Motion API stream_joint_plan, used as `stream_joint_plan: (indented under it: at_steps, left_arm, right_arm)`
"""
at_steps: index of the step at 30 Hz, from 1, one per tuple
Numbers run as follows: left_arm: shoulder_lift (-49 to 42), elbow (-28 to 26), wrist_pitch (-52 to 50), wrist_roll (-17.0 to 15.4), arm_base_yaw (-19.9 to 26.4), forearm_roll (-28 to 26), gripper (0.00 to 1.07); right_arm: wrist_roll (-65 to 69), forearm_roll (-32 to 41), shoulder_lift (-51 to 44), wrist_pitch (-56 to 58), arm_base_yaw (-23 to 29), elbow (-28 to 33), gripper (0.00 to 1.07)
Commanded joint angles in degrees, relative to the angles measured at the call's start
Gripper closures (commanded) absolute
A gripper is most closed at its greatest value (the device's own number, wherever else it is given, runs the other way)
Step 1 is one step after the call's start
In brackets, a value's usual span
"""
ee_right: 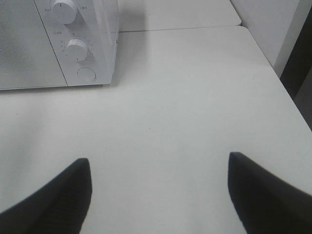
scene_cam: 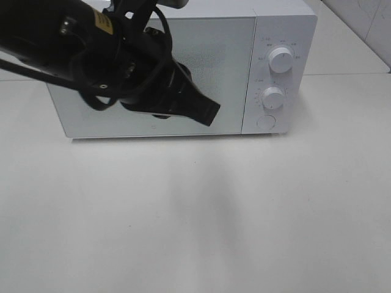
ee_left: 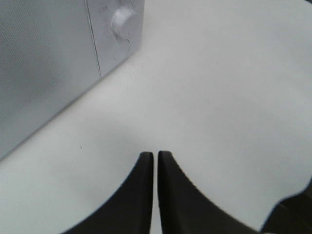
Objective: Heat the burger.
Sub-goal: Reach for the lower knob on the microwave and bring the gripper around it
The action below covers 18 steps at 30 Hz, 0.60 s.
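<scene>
Black right pincer (ee_right: 159, 158), wrist view only

left arm (scene_cam: 61, 36) reaches forward, left fingers (ee_left: 139, 195) pressed together; right fingers (ee_right: 53, 200) spread wide.

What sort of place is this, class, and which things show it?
Probably a robot test bench staged as a kitchen: a white microwave stands on a plain white table, with a black robot arm in front.
</scene>
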Motion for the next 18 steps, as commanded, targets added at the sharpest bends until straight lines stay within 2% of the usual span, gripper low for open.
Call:
stream_joint_plan:
  at_steps: [1,2,3,4,5,6,7,9,10,11,12,13,14,17,18]
  left_arm:
    - [-1.72,-0.29,4.35,-1.32,-0.23,0.4,0.92]
    - [-3.09,-0.29,8.31,-3.67,-0.23,1.6,0.75]
    - [-4.53,-0.29,11.52,-9.05,-0.23,3.84,0.46]
    - [-4.53,-0.29,11.52,-9.05,-0.23,3.84,0.46]
    - [-5.1,-0.29,12.66,-13.12,-0.23,5.61,0.34]
    - [-5.1,-0.29,12.66,-13.12,-0.23,5.61,0.34]
    - [-5.96,-0.29,15.81,-19.65,-0.23,9.63,0.05]
    - [-7.16,-0.34,19.6,-26.36,-0.23,17.02,0.05]
    - [-7.16,-0.34,19.6,-26.36,-0.23,17.02,0.05]
    - [-7.56,-0.34,20.68,-28.48,-0.23,19.77,0.05]
    - [-7.56,-0.34,20.68,-28.48,-0.23,19.77,0.05]
    - [-8.14,-0.34,23.43,-31.51,0.0,22.17,0.05]
    - [-9.11,-0.34,25.9,-31.8,1.66,22.35,0.05]
    - [-9.68,-0.34,27.27,-31.57,2.81,21.94,0.05]
    - [-11.0,-0.34,29.68,-30.6,5.16,21.37,0.05]
  right_arm:
    - [0.23,0.17,-1.66,-0.17,-0.34,0.06,0.31]
    - [0.23,0.17,-1.66,-0.17,-0.34,0.06,0.31]
    - [0.23,0.17,-1.66,-0.17,-0.34,0.06,0.31]
    - [0.23,0.17,-1.66,-0.17,-0.34,0.06,0.31]
    - [0.23,0.17,-1.66,-0.17,-0.34,0.06,0.31]
    - [0.23,0.17,-1.66,-0.17,-0.34,0.06,0.31]
    - [0.23,0.17,-1.66,-0.17,-0.34,0.06,0.31]
    - [0.23,0.17,-1.66,-0.17,-0.34,0.06,0.31]
    - [0.23,0.17,-1.66,-0.17,-0.34,0.06,0.31]
    - [0.23,0.17,-1.66,-0.17,-0.34,0.06,0.31]
    - [0.23,0.17,-1.66,-0.17,-0.34,0.06,0.31]
    - [0.23,0.17,-1.66,-0.17,-0.34,0.06,0.31]
    - [0.23,0.17,-1.66,-0.17,-0.34,0.06,0.31]
    - [0.23,0.17,-1.66,-0.17,-0.34,0.06,0.31]
    - [0.23,0.17,-1.66,-0.17,-0.34,0.06,0.31]
